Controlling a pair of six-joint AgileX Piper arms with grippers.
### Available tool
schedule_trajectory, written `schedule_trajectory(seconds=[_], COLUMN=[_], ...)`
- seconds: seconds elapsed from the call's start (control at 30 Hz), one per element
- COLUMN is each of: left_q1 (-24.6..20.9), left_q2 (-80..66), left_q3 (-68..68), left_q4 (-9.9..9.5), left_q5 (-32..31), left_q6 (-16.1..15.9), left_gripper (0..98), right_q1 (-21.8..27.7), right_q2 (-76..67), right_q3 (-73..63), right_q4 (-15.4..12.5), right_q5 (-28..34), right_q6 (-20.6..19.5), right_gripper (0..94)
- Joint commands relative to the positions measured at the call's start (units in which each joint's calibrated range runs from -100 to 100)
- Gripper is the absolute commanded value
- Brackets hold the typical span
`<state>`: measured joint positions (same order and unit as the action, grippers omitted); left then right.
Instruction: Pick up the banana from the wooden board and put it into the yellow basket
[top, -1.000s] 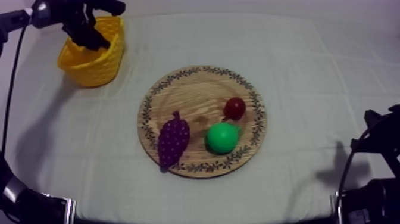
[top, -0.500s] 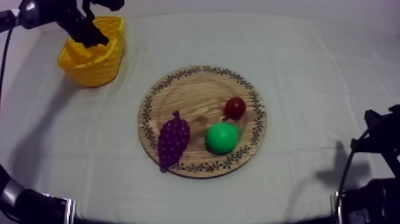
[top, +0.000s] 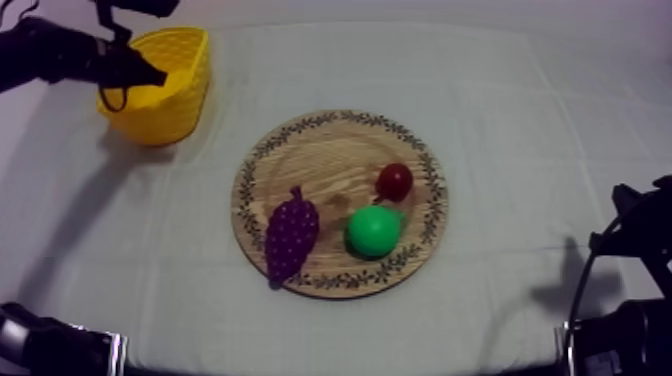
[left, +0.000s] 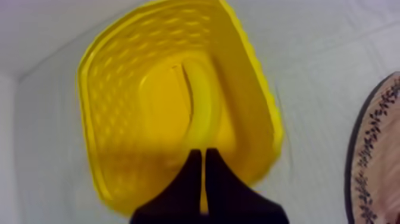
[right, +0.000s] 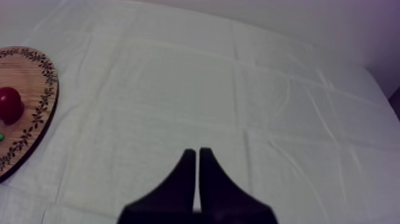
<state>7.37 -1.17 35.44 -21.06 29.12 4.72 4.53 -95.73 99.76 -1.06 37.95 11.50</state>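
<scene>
The banana lies inside the yellow basket, along its bottom. My left gripper hangs just above the basket's near rim, its fingers together as a narrow wedge with nothing in them. From above, the left gripper sits over the left side of the basket at the table's far left. The round wooden board lies mid-table with a bunch of grapes, a green pear and a small red fruit. My right gripper is shut over bare cloth.
The right arm rests low at the table's right edge. From the right wrist, the board's rim and the small red fruit lie off to one side. The board's patterned rim lies beside the basket.
My left arm has swung back to the left, and up, from reaching down into the basket to hanging above its left rim. The fruit on the board and the right arm have not moved.
</scene>
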Motion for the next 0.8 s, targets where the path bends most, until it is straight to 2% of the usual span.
schedule_trajectory(seconds=[0.0, 0.33, 0.67, 0.77], left_q1=[-0.2, -3.4, -6.5, -7.1], left_q2=[-9.4, -37.0, -56.3, -61.7], left_q3=[11.0, 40.0, 57.4, 60.1], left_q4=[-0.04, -0.11, -0.12, 0.00], left_q5=[-3.9, -18.9, -20.5, -18.8], left_q6=[1.1, 5.8, 9.9, 10.9], left_gripper=[0.1, 0.1, 0.1, 0.1], right_q1=[0.0, 0.0, 0.0, 0.0], right_q2=[0.0, 0.0, 0.0, 0.0], right_q3=[0.0, 0.0, 0.0, 0.0], right_q4=[0.0, 0.0, 0.0, 0.0], right_q5=[0.0, 0.0, 0.0, 0.0], right_q6=[0.0, 0.0, 0.0, 0.0], right_gripper=[0.3, 0.3, 0.3, 0.3])
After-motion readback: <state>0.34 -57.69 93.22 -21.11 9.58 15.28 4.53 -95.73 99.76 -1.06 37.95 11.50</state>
